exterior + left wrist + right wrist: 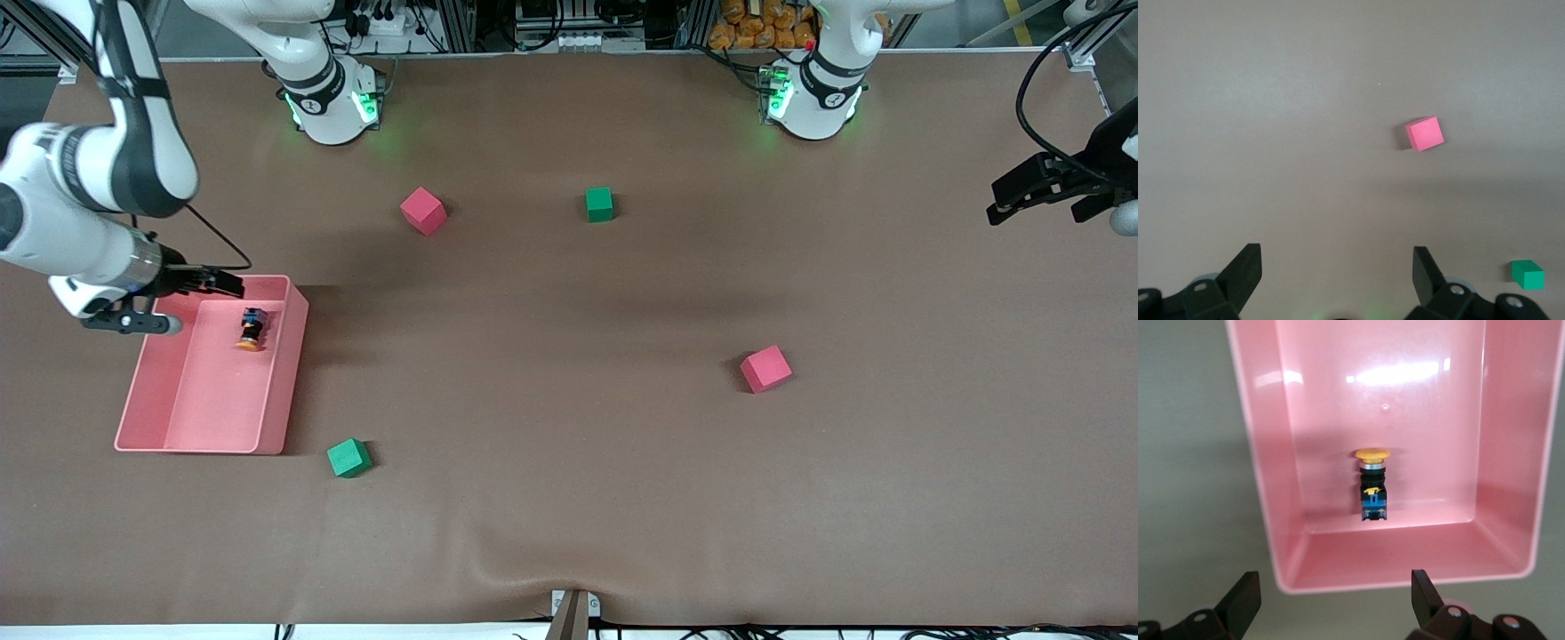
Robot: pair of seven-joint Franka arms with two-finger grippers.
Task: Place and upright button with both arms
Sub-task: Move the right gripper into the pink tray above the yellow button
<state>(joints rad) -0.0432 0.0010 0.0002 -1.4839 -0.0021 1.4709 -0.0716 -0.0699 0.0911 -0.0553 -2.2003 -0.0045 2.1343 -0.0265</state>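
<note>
The button (pixel 252 329) lies on its side on the floor of a pink bin (pixel 298 356), with its orange cap toward the front camera and its blue base toward the robots' bases. It shows in the right wrist view (pixel 1372 483) inside the bin (pixel 1265 487). My right gripper (pixel 227 283) is open and empty, and hovers over the bin's rim nearest the bases; its fingertips (pixel 1245 590) stand wide apart. My left gripper (pixel 994 201) is open and empty, and waits over bare table at the left arm's end; it also shows in the left wrist view (pixel 1337 270).
A red cube (pixel 423 211) and a green cube (pixel 599 204) lie near the bases. Another red cube (pixel 765 368) lies mid-table, and it shows in the left wrist view (pixel 1425 133). A green cube (pixel 348 458) lies beside the bin's near corner.
</note>
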